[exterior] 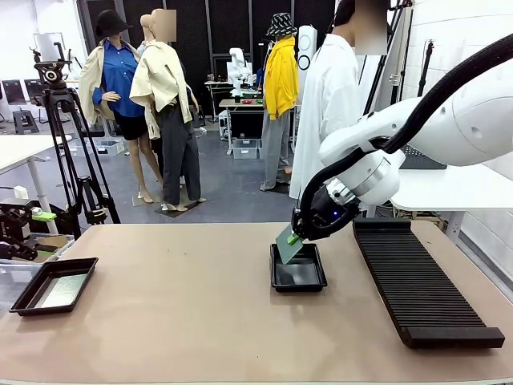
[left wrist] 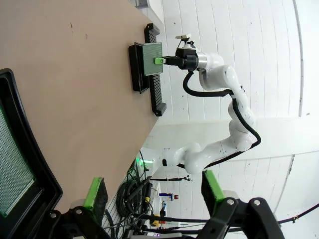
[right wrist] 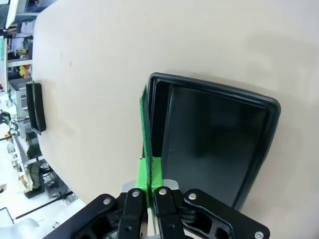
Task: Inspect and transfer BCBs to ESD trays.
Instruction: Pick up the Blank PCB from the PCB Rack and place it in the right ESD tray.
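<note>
My right gripper (exterior: 295,237) is shut on the edge of a green BCB (exterior: 287,245). It holds the board tilted over the left rim of the middle ESD tray (exterior: 300,278), which looks bare inside. In the right wrist view the BCB (right wrist: 145,127) shows edge-on beside the tray (right wrist: 214,139), pinched by the gripper (right wrist: 149,174). A second ESD tray (exterior: 32,297) lies at the table's left front. In the left wrist view this tray (left wrist: 35,164) holds a green BCB (left wrist: 10,164). My left gripper (left wrist: 154,189) hangs open beside it, nothing between its pads.
A long black ribbed rack (exterior: 417,277) lies along the table's right side, close to the middle tray. A person in a white coat (exterior: 329,104) stands at the far edge. A tripod (exterior: 68,152) stands off the far left corner. Bare tabletop (exterior: 176,281) lies between the trays.
</note>
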